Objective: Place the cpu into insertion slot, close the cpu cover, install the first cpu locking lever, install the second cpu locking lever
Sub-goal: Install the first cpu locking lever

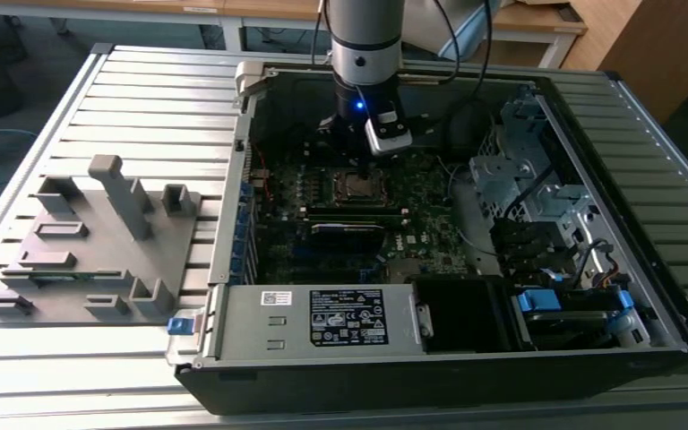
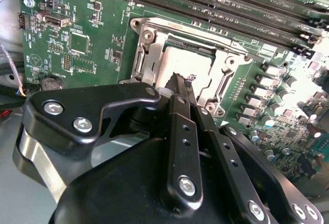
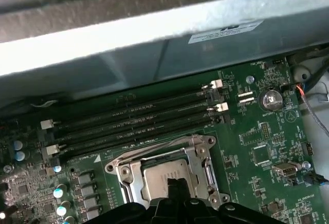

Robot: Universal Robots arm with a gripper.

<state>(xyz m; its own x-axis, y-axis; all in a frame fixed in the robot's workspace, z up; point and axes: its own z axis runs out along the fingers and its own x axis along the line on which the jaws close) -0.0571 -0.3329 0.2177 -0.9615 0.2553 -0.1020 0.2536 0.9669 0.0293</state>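
One gripper (image 2: 181, 80) hangs over the motherboard (image 2: 97, 39), its two fingers pressed together on nothing, tips just above the one cpu (image 2: 187, 62). The cpu sits in the insertion slot (image 3: 167, 175), beside four long memory slots (image 3: 133, 124), with the cpu cover (image 2: 154, 41) shut around it.

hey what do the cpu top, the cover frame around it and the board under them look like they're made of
The cpu top looks like dull, matte grey metal with a flat, even sheen. The cpu cover around it looks like thin stamped steel, brighter, with glinting edges. The motherboard looks like glossy green laminate carrying small soldered parts. All three are judged from look alone.
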